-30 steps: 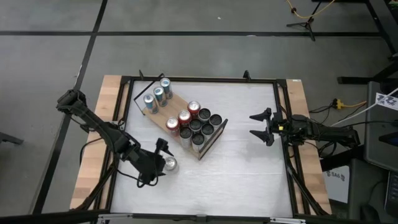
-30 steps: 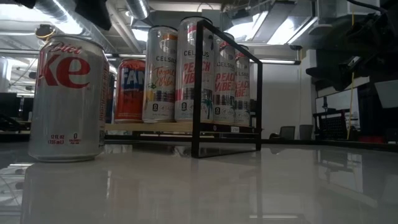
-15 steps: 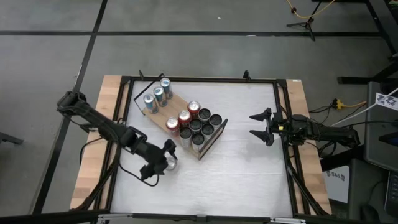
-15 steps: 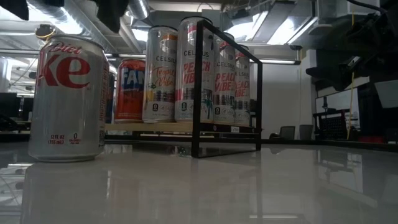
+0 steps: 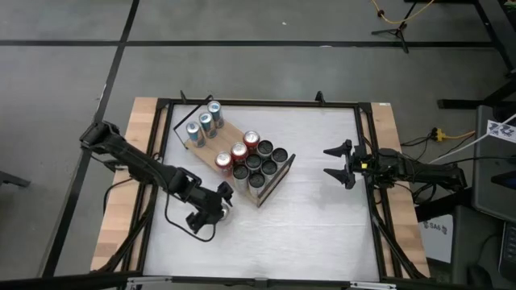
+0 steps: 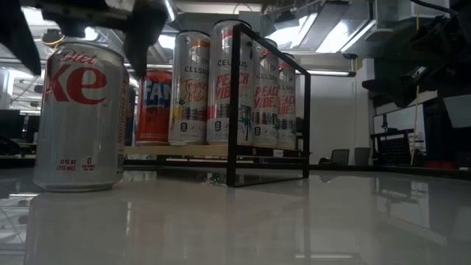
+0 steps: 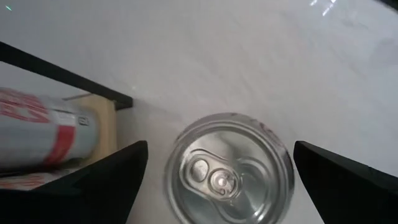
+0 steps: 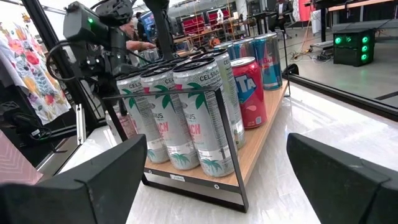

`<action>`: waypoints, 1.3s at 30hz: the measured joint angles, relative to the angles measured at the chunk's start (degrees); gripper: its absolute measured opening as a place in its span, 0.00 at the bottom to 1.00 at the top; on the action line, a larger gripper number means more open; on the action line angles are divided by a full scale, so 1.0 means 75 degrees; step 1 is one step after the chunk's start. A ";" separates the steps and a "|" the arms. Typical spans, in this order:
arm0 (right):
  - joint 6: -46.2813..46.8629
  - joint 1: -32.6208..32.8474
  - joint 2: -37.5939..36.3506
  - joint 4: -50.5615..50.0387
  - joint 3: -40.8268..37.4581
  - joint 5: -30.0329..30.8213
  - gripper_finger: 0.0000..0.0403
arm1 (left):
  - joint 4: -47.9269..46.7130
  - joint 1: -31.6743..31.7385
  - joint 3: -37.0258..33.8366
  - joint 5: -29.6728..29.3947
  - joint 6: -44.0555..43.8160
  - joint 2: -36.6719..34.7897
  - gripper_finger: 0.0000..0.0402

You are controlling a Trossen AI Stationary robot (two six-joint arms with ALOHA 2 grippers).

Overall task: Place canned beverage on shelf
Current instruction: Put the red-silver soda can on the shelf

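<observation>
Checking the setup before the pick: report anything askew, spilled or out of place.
Nothing spilled or damaged. The only stray is the silver Diet Coke can, standing upright on the white tabletop beside the shelf instead of on it, with the open left gripper straddling it from above. The cans on the shelf stand upright.

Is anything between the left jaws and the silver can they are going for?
Nothing visible. The left gripper hangs directly above the Diet Coke can, jaws open to either side of its top, with only air between. The can stands on the white table beside the shelf.
</observation>
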 joint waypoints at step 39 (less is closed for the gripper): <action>-0.0002 -0.0002 0.0000 0.0000 0.0000 0.0000 0.95 | -0.0299 0.0035 -0.0003 -0.0720 -0.2301 0.0667 0.76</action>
